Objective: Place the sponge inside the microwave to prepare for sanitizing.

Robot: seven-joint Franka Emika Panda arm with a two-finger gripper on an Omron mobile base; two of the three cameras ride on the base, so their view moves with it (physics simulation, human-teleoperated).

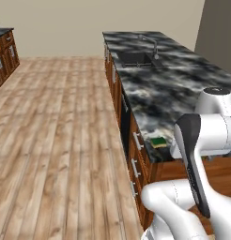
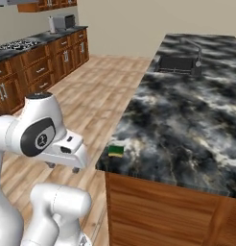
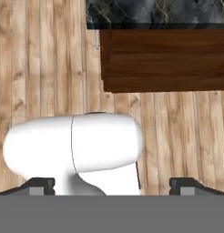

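Observation:
The sponge (image 2: 116, 150), a small yellow block with a dark green top, lies on the near corner of the dark marble island (image 2: 187, 120); it also shows as the sponge (image 1: 159, 141) in the left base view. A silver-grey box that looks like the microwave (image 2: 62, 22) stands on the far counter at the back left. My gripper (image 2: 63, 167) hangs beside the island's corner, higher than the countertop and apart from the sponge. In the hand view the gripper (image 3: 113, 186) is open, its two dark fingertips (image 3: 41, 185) wide apart, pointing down at the wooden floor with nothing between them.
A sink with a faucet (image 2: 180, 63) is set in the island's far end. Wooden cabinets with a cooktop (image 2: 14, 44) line the left wall. Open wooden floor (image 1: 56, 131) lies between the island and those cabinets. The island's brown end panel (image 3: 164, 59) is close ahead.

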